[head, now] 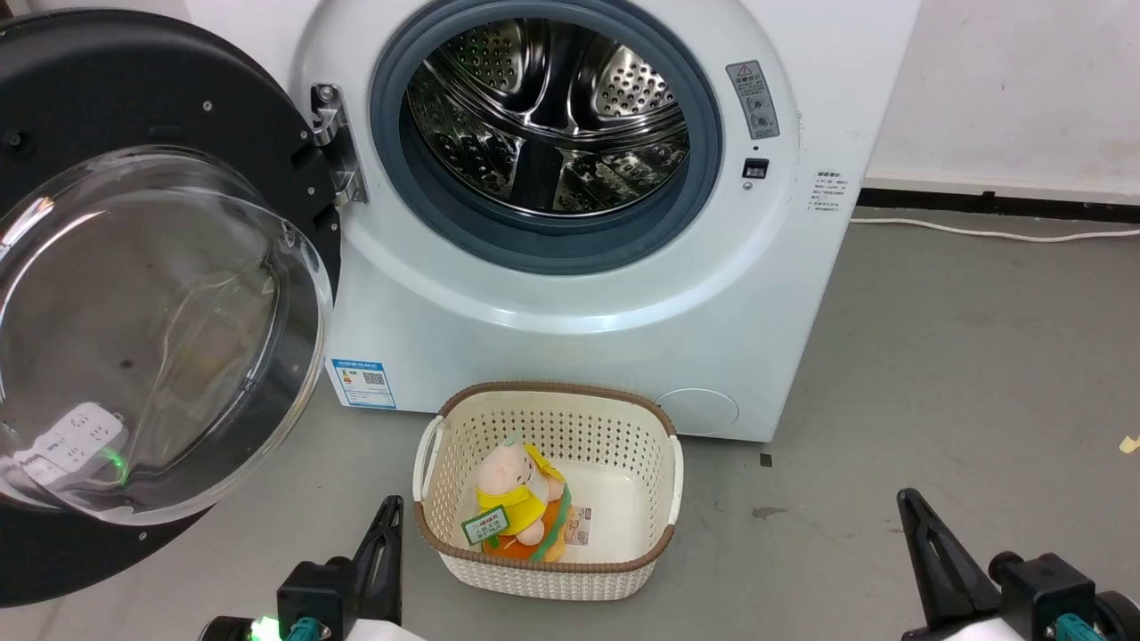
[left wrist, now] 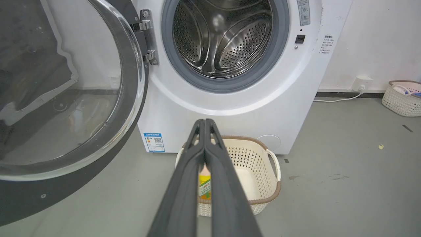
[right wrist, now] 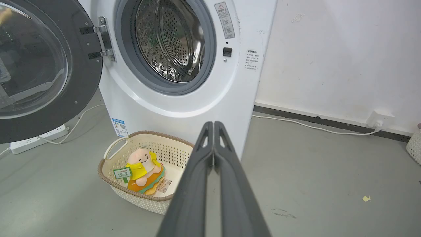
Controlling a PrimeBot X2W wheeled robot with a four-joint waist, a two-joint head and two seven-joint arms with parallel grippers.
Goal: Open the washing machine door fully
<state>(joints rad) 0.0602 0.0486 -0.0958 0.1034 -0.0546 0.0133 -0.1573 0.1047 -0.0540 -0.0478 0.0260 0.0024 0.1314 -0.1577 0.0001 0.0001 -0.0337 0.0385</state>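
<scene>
The washing machine door (head: pixel 134 294), a black-rimmed disc with a bulging clear glass bowl, stands swung far out to the left on its metal hinge (head: pixel 334 142). It also shows as the door (left wrist: pixel 62 98) and the door (right wrist: pixel 39 65) in the wrist views. The steel drum (head: pixel 548 116) lies bare inside its grey rubber ring. My left gripper (head: pixel 389 507) sits low at the lower left, shut and empty, well clear of the door. My right gripper (head: pixel 907 499) is at the lower right, likewise shut and empty. Pressed-together fingers (left wrist: pixel 197 154) and fingers (right wrist: pixel 205 154) show in each wrist view.
A cream basket (head: pixel 650 525) holding a plush toy (head: pixel 517 512) stands on the grey floor before the white machine (head: pixel 570 356). A power strip (right wrist: pixel 37 140) and a white cable (head: pixel 989 233) lie on the floor. Another basket (left wrist: pixel 403 98) stands by the wall at the right.
</scene>
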